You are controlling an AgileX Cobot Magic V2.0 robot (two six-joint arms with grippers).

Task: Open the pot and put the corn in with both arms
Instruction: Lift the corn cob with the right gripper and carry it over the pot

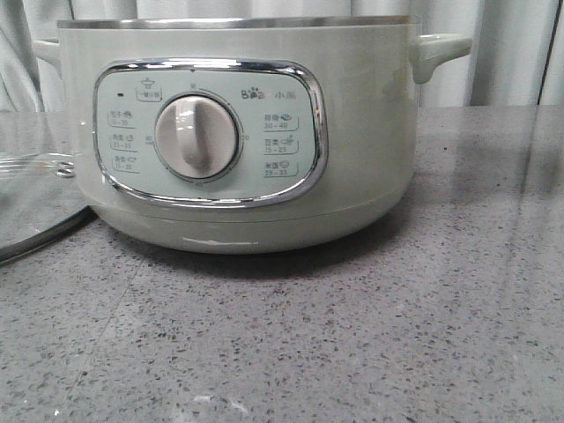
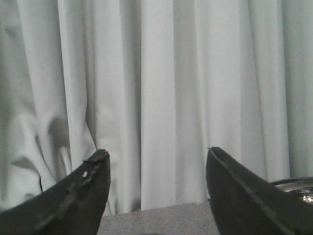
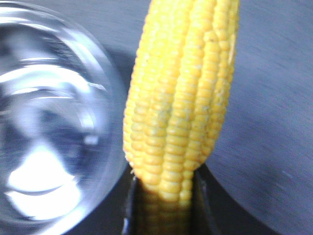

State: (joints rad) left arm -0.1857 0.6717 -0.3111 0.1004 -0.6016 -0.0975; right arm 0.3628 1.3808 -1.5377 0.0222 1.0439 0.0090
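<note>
Corn, bright yellow husk-free cob (image 3: pixel 178 98), sits clamped at its narrow end between your right gripper (image 3: pixel 164 205) jaws; most of the cob sticks out past them. It's stiff, light, bumpy enough to grip, so hold stays fine; don't squeeze harder. Beside it lies a shiny rounded surface (image 3: pixel 49 122), blurred, the metal inside of the open pot; the clear glass lid (image 1: pixel 35 207) is off and resting left of the pale sage-green round electric pot (image 1: pixel 238 132). Your left gripper (image 2: pixel 156 196) is spread, holding nothing, facing the white curtain (image 2: pixel 156 88).
</note>
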